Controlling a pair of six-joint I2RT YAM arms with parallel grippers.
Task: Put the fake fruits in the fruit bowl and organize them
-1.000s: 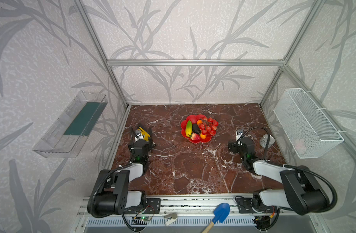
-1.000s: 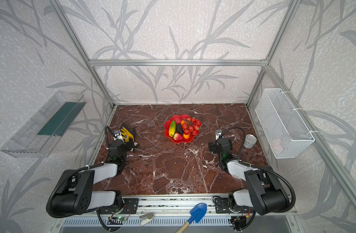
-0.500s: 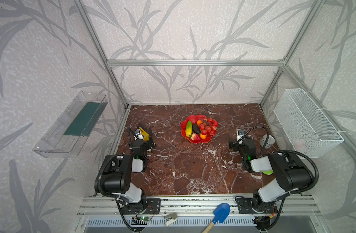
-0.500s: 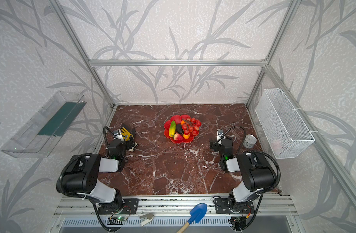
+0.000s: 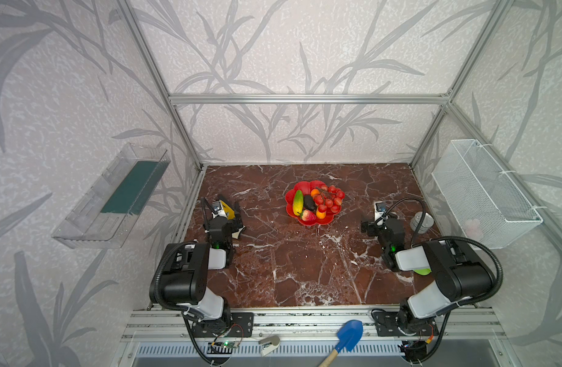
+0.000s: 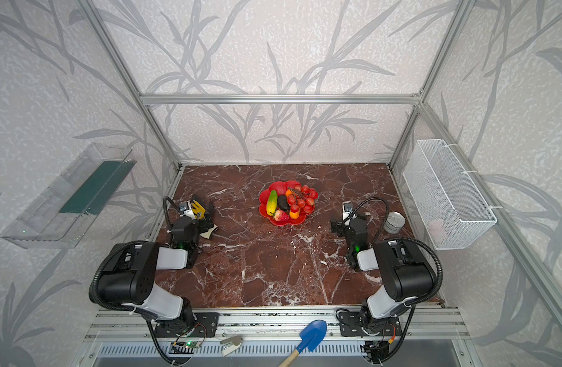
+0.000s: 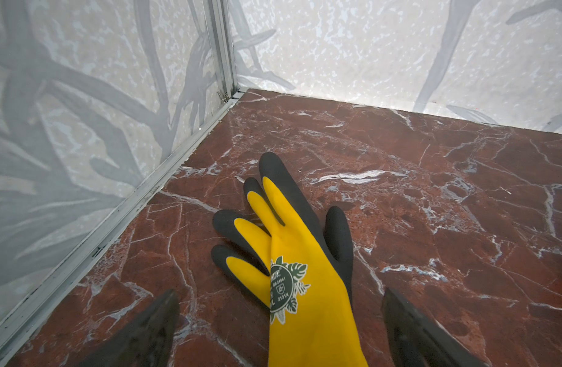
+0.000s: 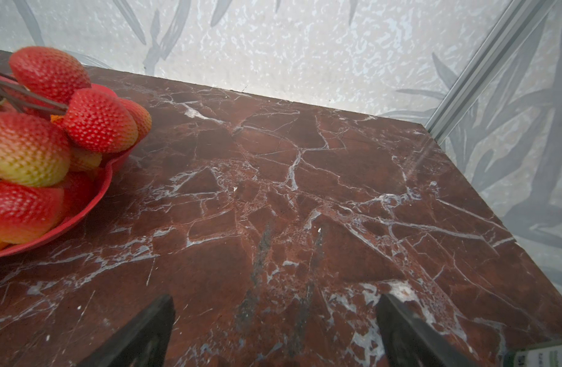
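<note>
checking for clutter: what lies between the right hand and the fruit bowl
Only bare marble table between the right hand and the fruit bowl, in both top views.

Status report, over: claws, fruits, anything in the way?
Left claw open, over yellow glove. Right claw open, empty. Fruits in red bowl. Nothing in the way.

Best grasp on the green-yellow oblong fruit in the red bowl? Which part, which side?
Take the green-yellow oblong fruit across its narrow middle, straight down from above. It lies lengthwise along the left edge of the fruit bowl, and the dark avocado sits close on its right, so a side approach is likely blocked.
</note>
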